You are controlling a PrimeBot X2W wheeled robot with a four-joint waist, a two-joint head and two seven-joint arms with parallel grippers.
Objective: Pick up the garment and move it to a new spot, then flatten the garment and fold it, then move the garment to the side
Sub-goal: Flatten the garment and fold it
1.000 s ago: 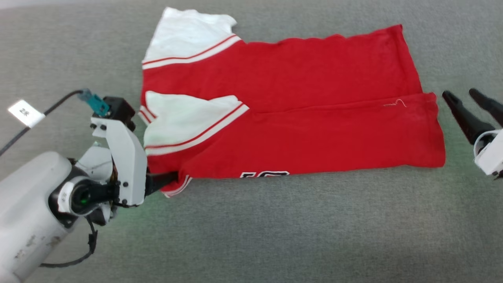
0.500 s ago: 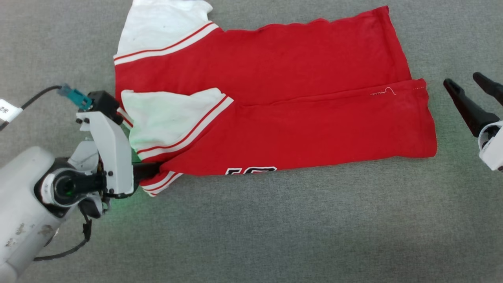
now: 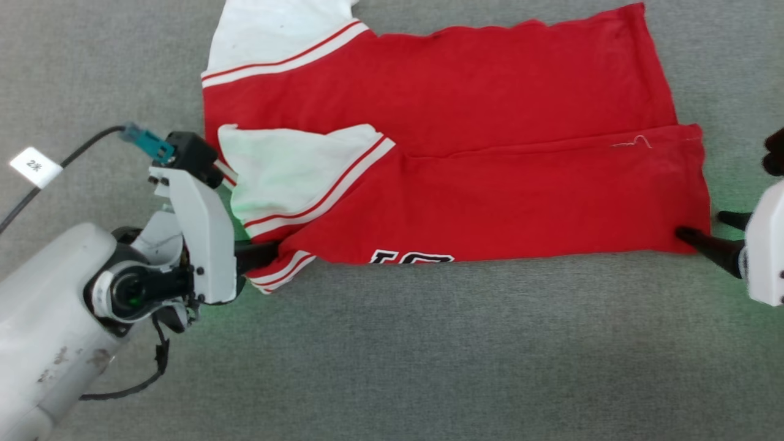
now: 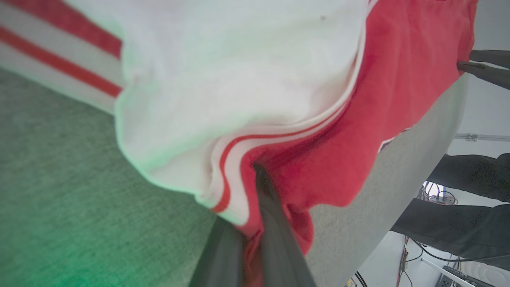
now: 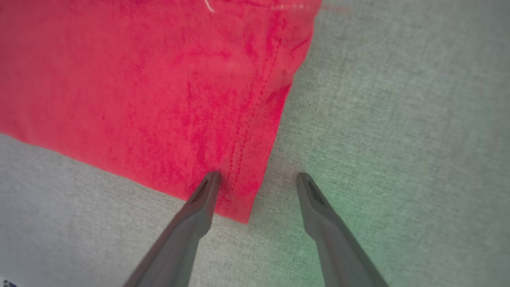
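Left gripper (image 3: 269,248) clenched on the striped trim at the sleeve-end corner of the garment (image 3: 490,184). Right gripper (image 5: 258,176) spread wide, straddling the hem corner: 1 finger over red cloth, the other over the bare grey surface (image 3: 429,355). Garment lies flat between the 2 grippers, folded lengthwise, black number half hidden at the fold.

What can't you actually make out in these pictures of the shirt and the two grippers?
Number: head view, the shirt is folded over it; just a strip of its digits shows.
Far sleeve: head view, cut off by the top edge.
Left gripper tips: left wrist view, blurred, buried in the cloth they pinch.
Right gripper: head view, partly cut off by the right edge.
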